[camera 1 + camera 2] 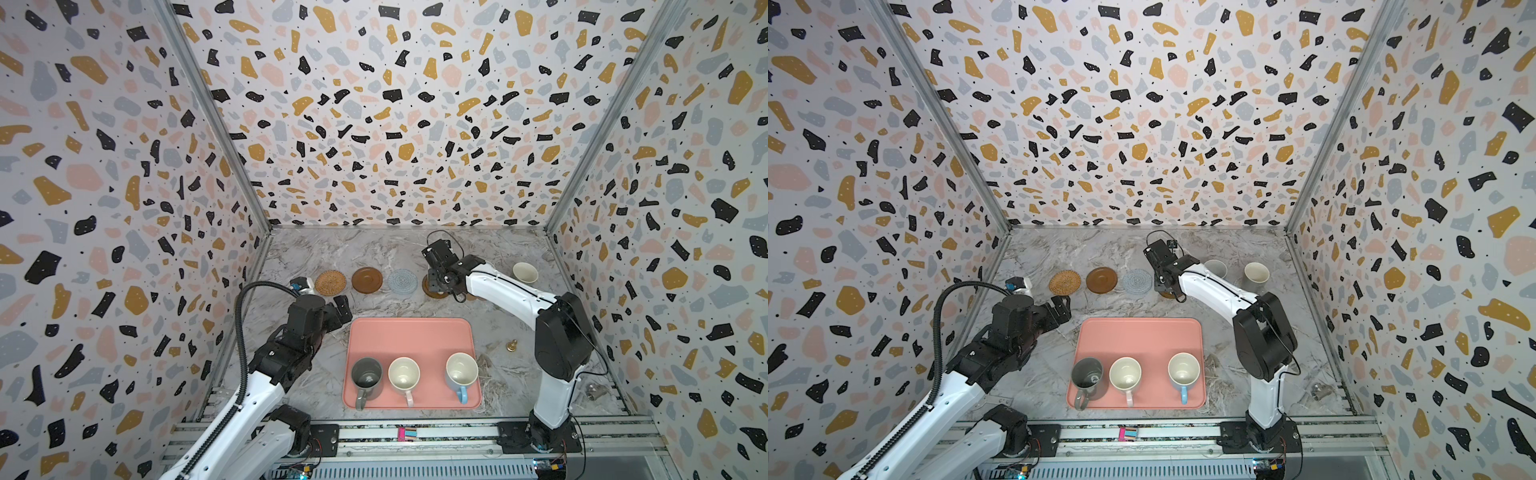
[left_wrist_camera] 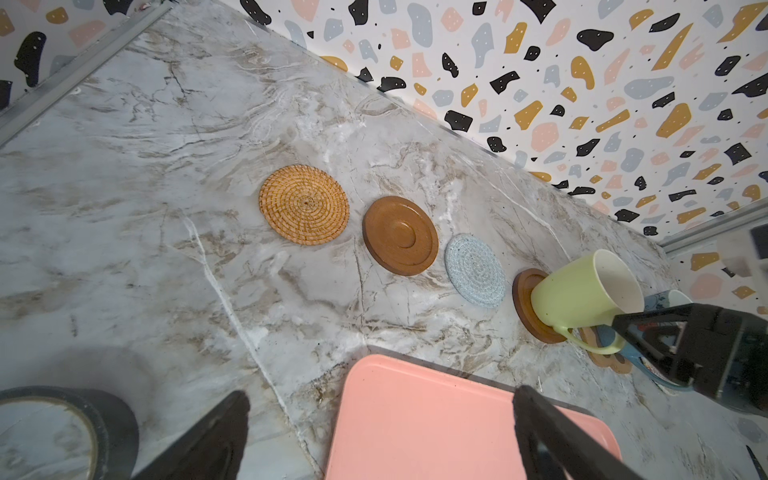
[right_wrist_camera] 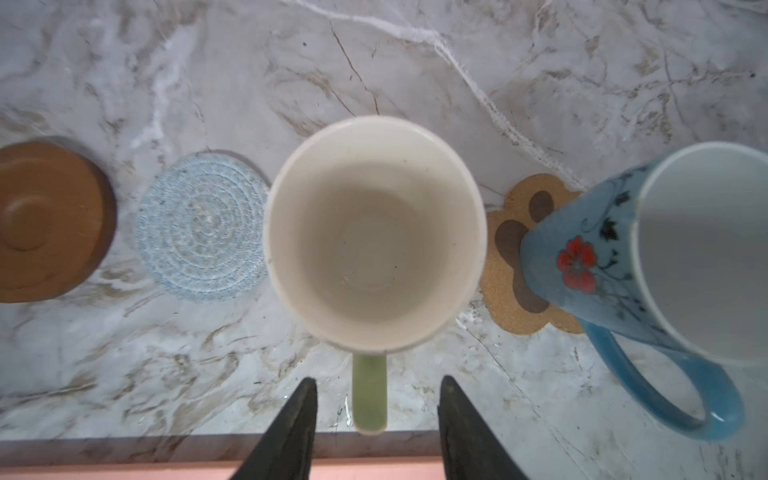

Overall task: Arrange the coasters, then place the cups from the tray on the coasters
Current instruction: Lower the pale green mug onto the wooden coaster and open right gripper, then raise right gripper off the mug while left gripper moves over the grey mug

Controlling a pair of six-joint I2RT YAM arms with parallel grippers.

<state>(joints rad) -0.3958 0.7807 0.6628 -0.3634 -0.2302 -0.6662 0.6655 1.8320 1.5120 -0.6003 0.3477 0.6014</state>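
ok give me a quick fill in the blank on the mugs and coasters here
1. The salmon-pink tray holds ___ mugs.
2. The light green mug stands on a brown wooden disc coaster, with the open jaws of the right end effector either side of its ___.
3. The blue mug on the paw-shaped coaster bears a red ___.
Missing words: three; handle; flower.
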